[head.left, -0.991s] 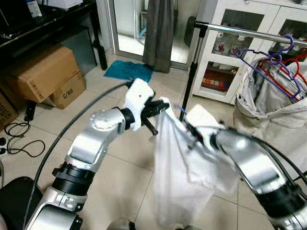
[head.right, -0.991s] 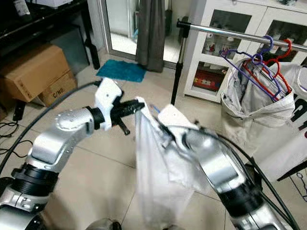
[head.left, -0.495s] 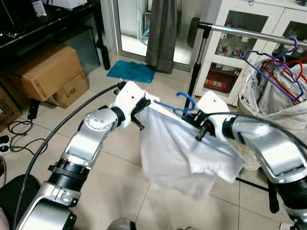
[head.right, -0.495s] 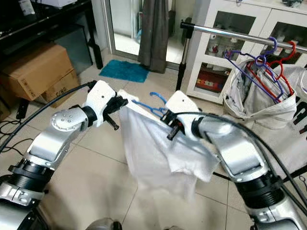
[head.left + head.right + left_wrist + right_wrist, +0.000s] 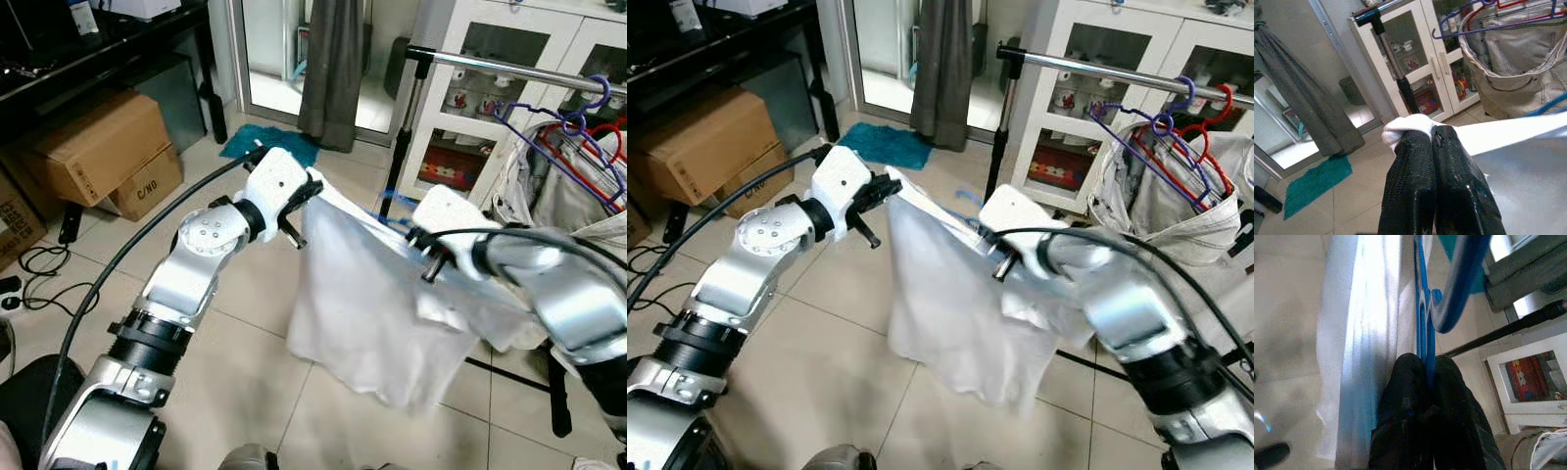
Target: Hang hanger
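Observation:
A white shirt [image 5: 372,313] hangs on a blue hanger [image 5: 1422,323] stretched between my two grippers at chest height. My left gripper [image 5: 312,188] is shut on the shirt's bunched shoulder end [image 5: 1410,126]. My right gripper [image 5: 419,243] is shut on the blue hanger near its hook, with the wire pinched between the fingers [image 5: 1405,382]. The shirt's lower part is blurred. The silver clothes rail [image 5: 509,69] runs at the upper right, above and beyond the right gripper. It carries purple and red hangers [image 5: 568,122].
The rail's black upright pole [image 5: 402,137] stands just behind the shirt. Behind it is a white glass-door cabinet [image 5: 470,108]. Cardboard boxes [image 5: 93,147] and floor cables [image 5: 39,264] lie to the left. A teal mat [image 5: 245,142] and a grey curtain [image 5: 333,59] are by the doorway.
The grippers were close together with the shirt hanging narrow; they have drawn apart, spreading it on the hanger. Both have since shifted slightly right toward the rail, and the shirt swings.

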Available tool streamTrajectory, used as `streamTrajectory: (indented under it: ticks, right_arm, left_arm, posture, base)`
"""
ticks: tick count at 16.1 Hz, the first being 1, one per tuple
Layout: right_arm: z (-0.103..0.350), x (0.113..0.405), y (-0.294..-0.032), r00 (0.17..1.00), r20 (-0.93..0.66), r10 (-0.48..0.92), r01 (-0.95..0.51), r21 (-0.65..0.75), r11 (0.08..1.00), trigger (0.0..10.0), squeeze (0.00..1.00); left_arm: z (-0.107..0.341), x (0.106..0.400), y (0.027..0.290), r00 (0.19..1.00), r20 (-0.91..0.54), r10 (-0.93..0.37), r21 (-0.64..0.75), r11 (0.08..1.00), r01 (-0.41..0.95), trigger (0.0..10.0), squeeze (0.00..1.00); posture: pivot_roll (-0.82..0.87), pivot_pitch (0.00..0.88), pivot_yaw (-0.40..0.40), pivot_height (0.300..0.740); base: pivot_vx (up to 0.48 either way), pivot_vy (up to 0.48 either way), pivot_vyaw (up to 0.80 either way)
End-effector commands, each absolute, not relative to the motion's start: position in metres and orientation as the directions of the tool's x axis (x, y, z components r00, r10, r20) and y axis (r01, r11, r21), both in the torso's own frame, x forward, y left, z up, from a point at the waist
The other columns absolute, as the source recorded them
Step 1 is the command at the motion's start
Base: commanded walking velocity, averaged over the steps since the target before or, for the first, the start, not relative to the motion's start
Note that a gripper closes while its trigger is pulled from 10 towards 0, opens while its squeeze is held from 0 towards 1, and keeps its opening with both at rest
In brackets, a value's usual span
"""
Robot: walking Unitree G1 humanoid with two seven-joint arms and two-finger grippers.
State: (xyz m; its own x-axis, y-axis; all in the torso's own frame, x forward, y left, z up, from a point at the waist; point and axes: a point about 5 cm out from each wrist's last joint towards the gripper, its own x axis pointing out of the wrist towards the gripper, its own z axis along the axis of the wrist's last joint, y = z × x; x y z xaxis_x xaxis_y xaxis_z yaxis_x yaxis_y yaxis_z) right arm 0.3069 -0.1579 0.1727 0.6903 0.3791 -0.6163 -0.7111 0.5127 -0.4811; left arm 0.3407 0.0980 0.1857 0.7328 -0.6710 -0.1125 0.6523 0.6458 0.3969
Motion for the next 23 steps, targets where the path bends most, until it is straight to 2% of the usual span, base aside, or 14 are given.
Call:
streamTrajectory:
  ticks: [1, 2, 4, 8, 10, 13, 16, 17, 21, 23]
  right_arm:
    - [0.167, 0.308, -0.153, 0.668, -0.651, 0.359, -0.731, -0.484, 0.482, 0.0, 0.00]
    - [0.162, 0.309, -0.145, 0.633, -0.687, 0.358, -0.765, -0.480, 0.430, 0.0, 0.00]
    - [0.164, 0.313, -0.142, 0.613, -0.701, 0.364, -0.783, -0.478, 0.398, 0.0, 0.00]
    - [0.188, 0.322, -0.137, 0.611, -0.649, 0.452, -0.785, -0.426, 0.450, 0.0, 0.00]
    - [0.204, 0.323, -0.151, 0.598, -0.662, 0.451, -0.797, -0.427, 0.428, 0.0, 0.00]
    - [0.214, 0.311, -0.180, 0.576, -0.679, 0.456, -0.811, -0.400, 0.427, 0.0, 0.00]
    - [0.217, 0.306, -0.195, 0.589, -0.652, 0.476, -0.799, -0.383, 0.464, 0.0, 0.00]
    - [0.221, 0.302, -0.196, 0.585, -0.614, 0.530, -0.804, -0.351, 0.480, 0.0, 0.00]
    - [0.223, 0.294, -0.200, 0.598, -0.523, 0.607, -0.791, -0.260, 0.554, 0.0, 0.00]
    - [0.222, 0.288, -0.202, 0.589, -0.431, 0.683, -0.803, -0.223, 0.552, 0.0, 0.00]
  left_arm:
    - [0.197, 0.342, 0.088, 0.710, -0.087, -0.699, 0.426, 0.618, 0.661, 0.0, 0.00]
    - [0.197, 0.339, 0.076, 0.673, -0.089, -0.734, 0.429, 0.582, 0.691, 0.0, 0.00]
    - [0.191, 0.334, 0.069, 0.635, -0.121, -0.763, 0.446, 0.529, 0.722, 0.0, 0.00]
    - [0.178, 0.333, 0.072, 0.641, -0.180, -0.746, 0.450, 0.517, 0.728, 0.0, 0.00]
    - [0.171, 0.339, 0.086, 0.689, -0.216, -0.692, 0.464, 0.549, 0.696, 0.0, 0.00]
    - [0.181, 0.351, 0.117, 0.789, -0.176, -0.589, 0.498, 0.638, 0.588, 0.0, 0.00]
    - [0.187, 0.357, 0.134, 0.825, -0.157, -0.544, 0.520, 0.664, 0.537, 0.0, 0.00]
    - [0.191, 0.359, 0.139, 0.831, -0.145, -0.536, 0.526, 0.670, 0.524, 0.0, 0.00]
    - [0.192, 0.360, 0.143, 0.837, -0.125, -0.534, 0.509, 0.689, 0.515, 0.0, 0.00]
    - [0.201, 0.359, 0.141, 0.830, -0.034, -0.557, 0.383, 0.759, 0.526, 0.0, 0.00]
  posture:
    - [-0.01, 0.000, 0.004, 0.740]
    - [-0.01, 0.000, 0.001, 0.740]
    - [-0.01, 0.000, -0.001, 0.740]
    - [-0.01, 0.000, -0.004, 0.740]
    - [-0.01, 0.000, -0.006, 0.740]
    - [-0.01, 0.000, -0.010, 0.740]
    - [0.00, 0.000, -0.012, 0.740]
    - [0.00, 0.000, -0.013, 0.740]
    - [0.00, 0.000, -0.007, 0.740]
    - [0.01, 0.000, -0.004, 0.740]
  base:
    - [0.000, 0.000, 0.00]
    - [0.000, 0.000, 0.00]
    - [0.000, 0.000, 0.00]
    - [0.000, 0.000, 0.00]
    - [0.000, 0.000, 0.00]
    - [0.000, 0.000, 0.00]
    - [0.000, 0.000, 0.00]
    - [0.000, 0.000, 0.00]
    - [0.000, 0.000, 0.00]
    - [0.000, 0.000, 0.00]
